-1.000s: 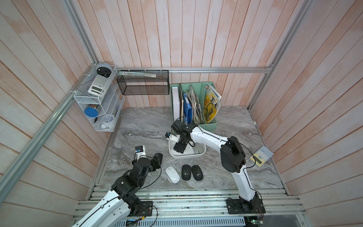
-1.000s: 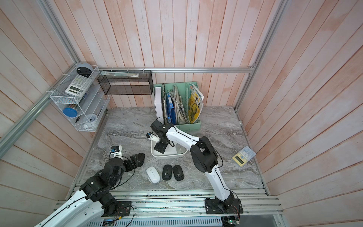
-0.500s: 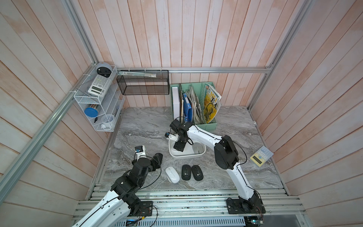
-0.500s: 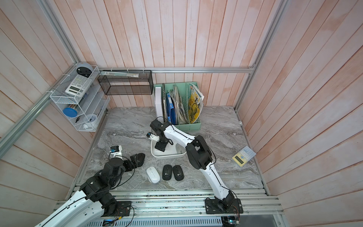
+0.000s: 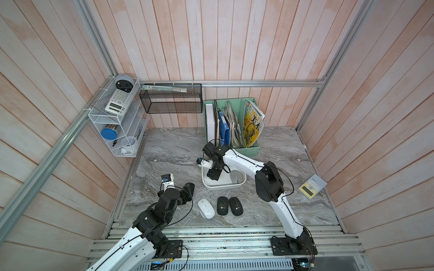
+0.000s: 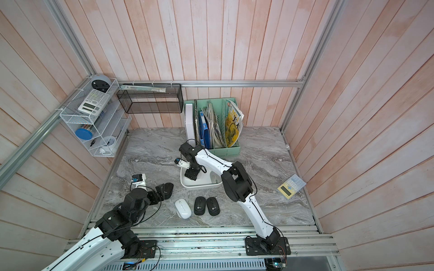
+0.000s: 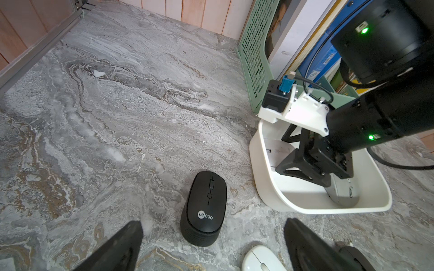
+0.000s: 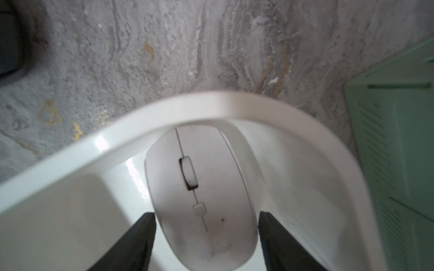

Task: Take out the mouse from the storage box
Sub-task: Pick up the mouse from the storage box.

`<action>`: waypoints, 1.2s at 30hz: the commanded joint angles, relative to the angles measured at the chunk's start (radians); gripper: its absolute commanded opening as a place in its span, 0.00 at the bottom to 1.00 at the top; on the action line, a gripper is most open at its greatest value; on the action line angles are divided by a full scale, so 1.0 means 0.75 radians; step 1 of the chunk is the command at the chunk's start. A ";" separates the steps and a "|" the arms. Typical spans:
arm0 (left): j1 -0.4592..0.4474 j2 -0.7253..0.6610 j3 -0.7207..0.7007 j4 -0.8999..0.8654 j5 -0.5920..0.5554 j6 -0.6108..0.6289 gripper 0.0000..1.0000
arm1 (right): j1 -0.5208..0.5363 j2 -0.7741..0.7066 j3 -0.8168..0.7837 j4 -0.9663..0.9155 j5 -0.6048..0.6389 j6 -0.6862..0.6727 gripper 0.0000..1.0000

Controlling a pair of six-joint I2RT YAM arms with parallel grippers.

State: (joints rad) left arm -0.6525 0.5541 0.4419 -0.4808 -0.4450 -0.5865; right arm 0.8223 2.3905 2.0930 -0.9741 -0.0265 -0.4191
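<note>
The white mouse [image 8: 202, 194] lies in the storage box [image 8: 211, 98] (near its rounded corner). Your R gripper [image 8: 206, 215] straddles it, fingers [image 8: 131, 241] hard by both flanks; can't tell if they're pinching. L gripper [image 7: 212, 221] hangs wide open, empty, over the table [image 7: 117, 117] near the box.

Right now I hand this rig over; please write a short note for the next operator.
Left gripper: open, empty, well above the table.
Right gripper: down in the storage box, jaws either side of a white mouse; grip not clear.
Out already: three mice on the table before the box.
To do: lift this mouse out; a second mouse lies in the box too.
</note>
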 commanded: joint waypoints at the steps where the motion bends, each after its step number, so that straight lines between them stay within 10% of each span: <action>1: 0.006 -0.012 -0.012 0.010 0.006 0.015 1.00 | 0.008 0.059 -0.011 -0.021 -0.016 -0.001 0.82; 22: 0.008 -0.003 -0.012 0.013 0.006 0.014 1.00 | 0.012 -0.316 -0.284 0.234 -0.048 0.130 0.60; 36: 0.007 -0.007 -0.014 0.015 0.008 0.014 1.00 | 0.004 -0.831 -0.865 0.580 0.287 0.525 0.58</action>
State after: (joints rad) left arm -0.6525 0.5541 0.4408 -0.4808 -0.4450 -0.5865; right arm 0.8276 1.8431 1.5089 -0.6292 0.1139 -0.1467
